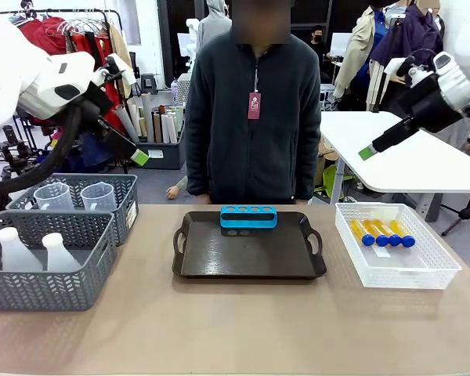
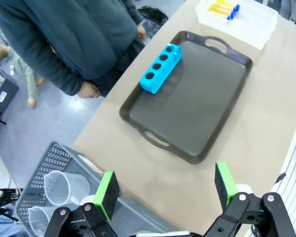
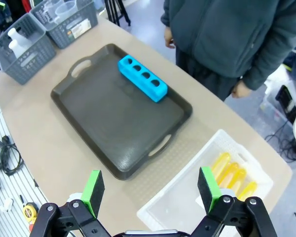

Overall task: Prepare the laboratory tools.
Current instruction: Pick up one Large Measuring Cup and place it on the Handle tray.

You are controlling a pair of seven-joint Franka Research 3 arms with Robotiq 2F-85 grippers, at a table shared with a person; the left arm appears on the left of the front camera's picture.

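The left fingers stood wide apart and held nothing, raised above the left end of the desk. The right fingers were just as wide and empty, high over the white basket at the desk's right end. In that basket lay four yellow tubes with blue caps, side by side. Two clear beakers stood in the farther grey basket on the left, and two white flasks stood in the nearer grey basket. A dark tray sat in the middle of the desk, with a blue rack of four holes along its far edge. A person stood behind it, arms down.
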